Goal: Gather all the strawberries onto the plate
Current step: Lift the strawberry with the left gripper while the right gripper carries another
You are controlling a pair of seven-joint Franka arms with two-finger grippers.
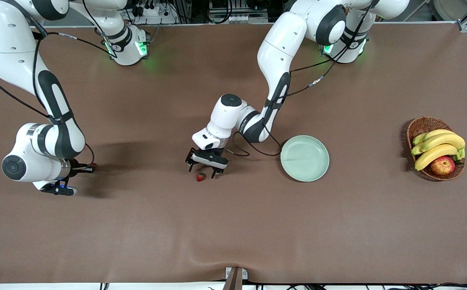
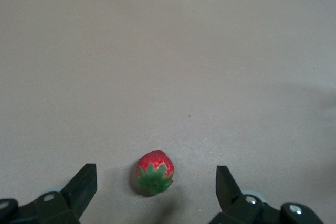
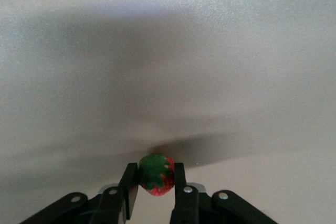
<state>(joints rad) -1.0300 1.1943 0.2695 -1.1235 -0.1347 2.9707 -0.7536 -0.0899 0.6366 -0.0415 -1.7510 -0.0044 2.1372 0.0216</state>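
Brown table (image 1: 137, 233) under my arms, strawberry (image 1: 201, 177) lying between my left fingers (image 1: 215, 172), mint plate (image 1: 304, 158) beside them, wicker basket (image 1: 420, 125) well apart.

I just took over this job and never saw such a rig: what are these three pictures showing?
Two white robot arms work at a brown table. The wide picture looks down from across the table; the other two come from cameras on each arm's wrist. The left tool is open around a strawberry lying on the table beside the plate, which holds nothing yet. The right tool, at the right arm's end of the table, is shut on a second strawberry. A basket with bananas and an apple sits at the left arm's end.
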